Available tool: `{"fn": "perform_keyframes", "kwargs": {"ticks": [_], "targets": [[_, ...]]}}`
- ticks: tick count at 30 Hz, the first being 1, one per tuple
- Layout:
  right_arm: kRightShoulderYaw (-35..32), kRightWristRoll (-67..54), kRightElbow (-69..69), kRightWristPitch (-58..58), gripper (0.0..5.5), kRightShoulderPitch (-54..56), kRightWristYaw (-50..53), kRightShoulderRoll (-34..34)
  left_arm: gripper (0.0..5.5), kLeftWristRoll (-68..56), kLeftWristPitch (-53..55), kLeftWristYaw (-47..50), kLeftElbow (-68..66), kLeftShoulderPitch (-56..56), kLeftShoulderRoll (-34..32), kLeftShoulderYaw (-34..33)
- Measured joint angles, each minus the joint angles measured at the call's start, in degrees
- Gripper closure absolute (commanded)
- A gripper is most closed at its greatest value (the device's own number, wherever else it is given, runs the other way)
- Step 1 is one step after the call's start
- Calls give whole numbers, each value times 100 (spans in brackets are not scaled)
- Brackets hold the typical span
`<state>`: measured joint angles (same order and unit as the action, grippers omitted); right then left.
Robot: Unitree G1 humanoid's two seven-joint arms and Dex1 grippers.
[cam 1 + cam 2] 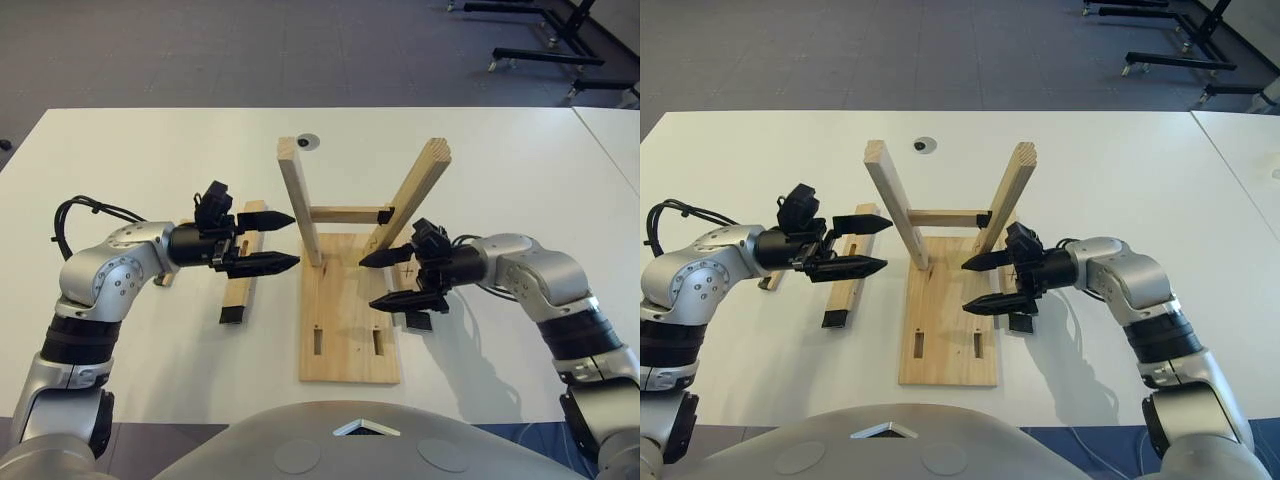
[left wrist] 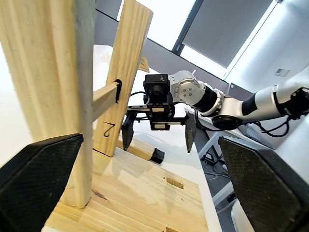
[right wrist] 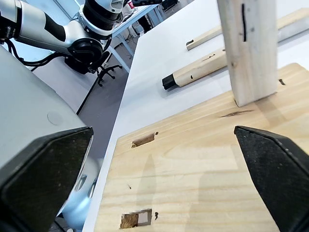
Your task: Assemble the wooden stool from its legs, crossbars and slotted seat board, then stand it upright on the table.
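The left gripper point(image 1: 295, 240) and right gripper point(image 1: 367, 282) face each other, fingers spread apart.

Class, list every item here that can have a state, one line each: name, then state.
Seat board: lying flat, two near slots empty.
Left standing leg: standing on the board, tilted.
Right standing leg: standing on the board, tilted.
Crossbar: joined between both standing legs.
Loose leg: lying flat beside the board.
Left gripper: open, empty.
Right gripper: open, empty.
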<state>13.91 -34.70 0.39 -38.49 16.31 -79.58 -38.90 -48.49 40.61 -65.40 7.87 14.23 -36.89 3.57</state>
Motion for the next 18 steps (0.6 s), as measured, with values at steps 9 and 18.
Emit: {"fn": "perform_keyframes", "kwargs": {"ticks": [9, 18], "targets": [[181, 445, 1112, 547, 10, 903, 93, 1046, 36, 408, -484, 113, -609, 430, 219, -409], [106, 495, 1095, 658, 10, 922, 236, 1461, 36, 798, -716, 520, -657, 429, 404, -579]]}}
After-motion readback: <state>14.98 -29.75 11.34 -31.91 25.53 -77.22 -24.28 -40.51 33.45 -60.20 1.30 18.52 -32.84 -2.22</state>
